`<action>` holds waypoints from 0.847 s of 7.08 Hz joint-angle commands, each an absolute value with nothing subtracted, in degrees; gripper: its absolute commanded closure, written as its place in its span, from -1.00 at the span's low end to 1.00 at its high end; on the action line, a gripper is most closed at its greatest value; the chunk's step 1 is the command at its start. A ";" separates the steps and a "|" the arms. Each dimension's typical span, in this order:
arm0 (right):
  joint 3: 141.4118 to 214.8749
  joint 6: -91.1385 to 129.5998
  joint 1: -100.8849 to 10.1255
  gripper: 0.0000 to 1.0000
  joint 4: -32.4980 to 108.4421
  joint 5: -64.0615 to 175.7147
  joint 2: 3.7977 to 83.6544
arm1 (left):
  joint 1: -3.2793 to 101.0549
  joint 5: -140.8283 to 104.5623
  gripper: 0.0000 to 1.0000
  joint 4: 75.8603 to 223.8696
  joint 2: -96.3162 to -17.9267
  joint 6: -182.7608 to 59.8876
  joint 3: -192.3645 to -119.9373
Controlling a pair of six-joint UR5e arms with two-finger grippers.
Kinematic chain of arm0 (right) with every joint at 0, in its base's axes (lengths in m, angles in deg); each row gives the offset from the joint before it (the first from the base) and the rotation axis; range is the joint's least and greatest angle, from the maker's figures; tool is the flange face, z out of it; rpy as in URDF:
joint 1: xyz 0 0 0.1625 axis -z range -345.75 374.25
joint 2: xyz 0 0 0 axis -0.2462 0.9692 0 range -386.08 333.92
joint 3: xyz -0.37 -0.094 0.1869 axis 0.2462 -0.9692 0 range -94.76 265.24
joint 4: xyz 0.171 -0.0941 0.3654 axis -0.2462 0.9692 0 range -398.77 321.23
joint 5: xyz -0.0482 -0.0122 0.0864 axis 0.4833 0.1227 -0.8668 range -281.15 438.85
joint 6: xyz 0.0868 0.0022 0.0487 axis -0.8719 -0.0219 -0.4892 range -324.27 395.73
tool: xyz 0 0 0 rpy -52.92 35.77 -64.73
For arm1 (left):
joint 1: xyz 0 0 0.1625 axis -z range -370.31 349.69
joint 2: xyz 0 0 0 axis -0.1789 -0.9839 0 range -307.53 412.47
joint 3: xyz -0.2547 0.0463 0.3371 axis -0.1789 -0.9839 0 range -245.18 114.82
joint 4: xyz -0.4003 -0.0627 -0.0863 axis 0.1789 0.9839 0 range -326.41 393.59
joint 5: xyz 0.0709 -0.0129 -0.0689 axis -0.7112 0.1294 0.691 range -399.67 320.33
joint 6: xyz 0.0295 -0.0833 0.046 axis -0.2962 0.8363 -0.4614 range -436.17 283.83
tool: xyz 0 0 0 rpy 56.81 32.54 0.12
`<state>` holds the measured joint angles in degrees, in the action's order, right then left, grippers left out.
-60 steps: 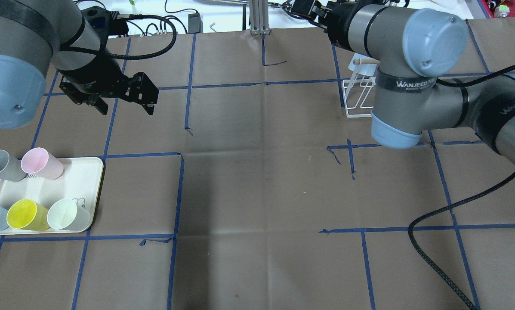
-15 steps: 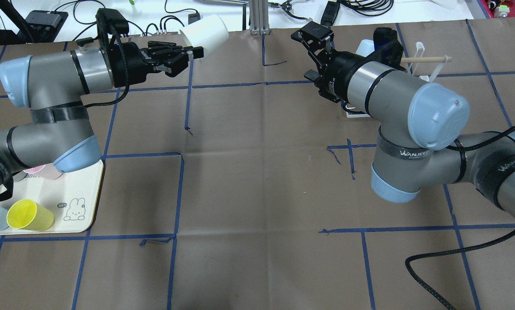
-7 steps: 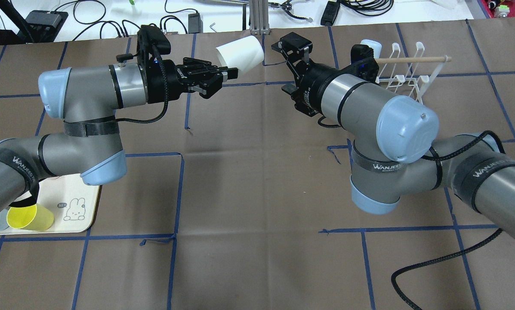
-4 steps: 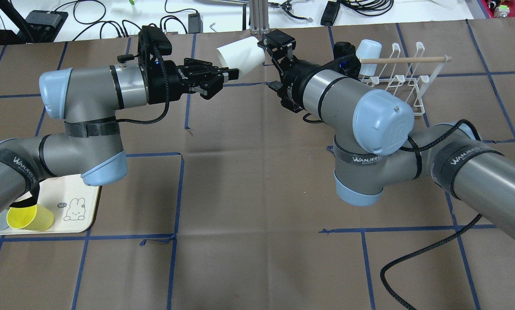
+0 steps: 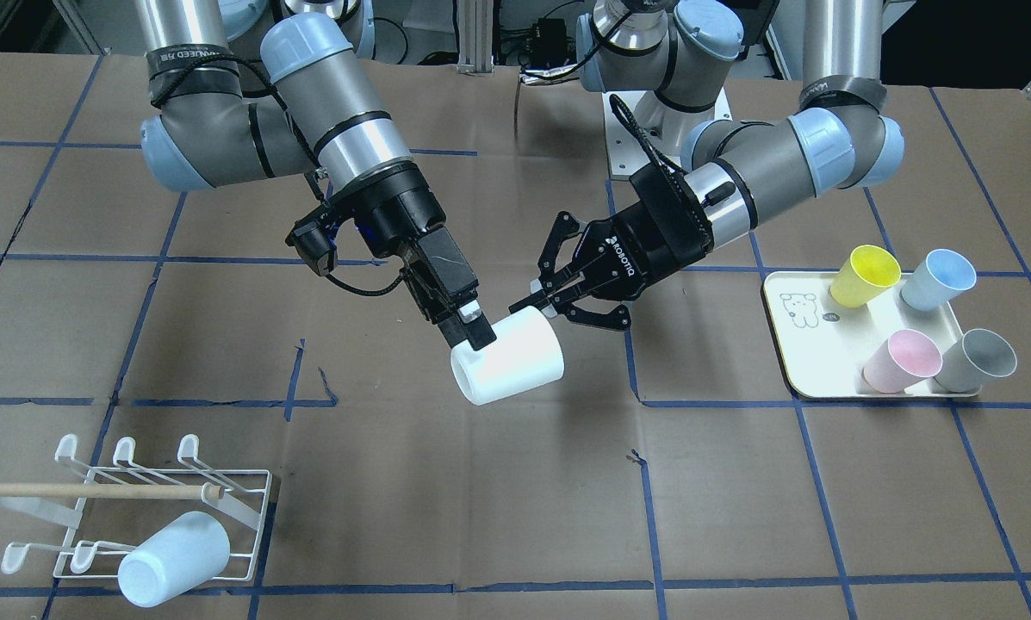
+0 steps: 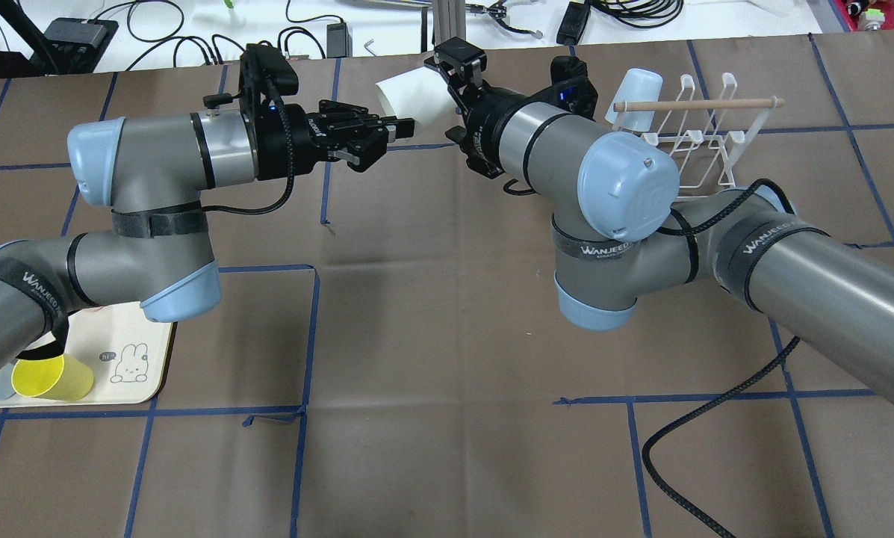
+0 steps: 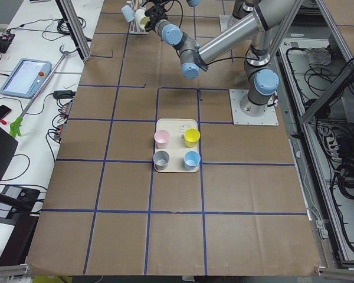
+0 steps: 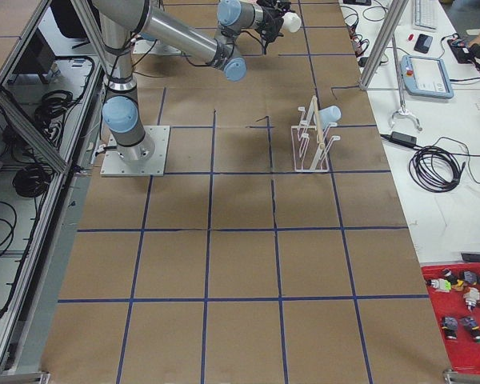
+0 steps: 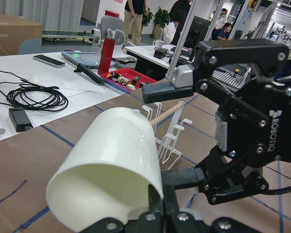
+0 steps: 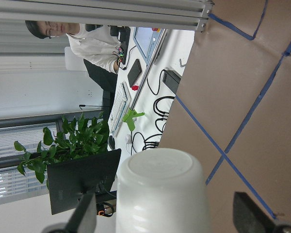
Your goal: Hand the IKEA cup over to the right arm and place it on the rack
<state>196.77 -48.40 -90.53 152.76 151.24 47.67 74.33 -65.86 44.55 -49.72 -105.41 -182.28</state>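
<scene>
Four pastel plastic cups (image 5: pixel 902 360) are sitting on the cream rabbit-printed tray (image 5: pixel 825 366) nearest the robot. Beyond them, above the brown paper-covered desk (image 5: pixel 481 517), the left hand (image 5: pixel 545 308) is pinching the rim wall of the white plastic IKEA cup (image 5: pixel 508 365) and holding it sideways in the air. The right hand (image 10: pixel 167 216) is straddling the cup's closed base with its fingers spread wide, gripping nothing. Farthest out, the white wire rack with a wooden dowel (image 5: pixel 93 491) is carrying one pale blue cup (image 5: pixel 173 558). The hand-over is seemingly half done: closing, releasing, carrying and hanging are all remaining.
</scene>
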 commanded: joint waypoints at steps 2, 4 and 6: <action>193.78 -48.64 -90.95 -0.97 152.83 150.92 44.32 | 74.33 -65.95 0.93 44.48 -49.66 -105.35 -182.25; 193.69 -48.64 -90.95 -0.97 152.74 150.92 44.32 | 74.33 -66.03 0.92 44.48 -49.66 -105.35 -182.25; 193.69 -48.56 -91.30 -0.55 152.74 151.01 44.32 | 74.33 -66.03 0.86 44.48 -49.66 -105.35 -182.16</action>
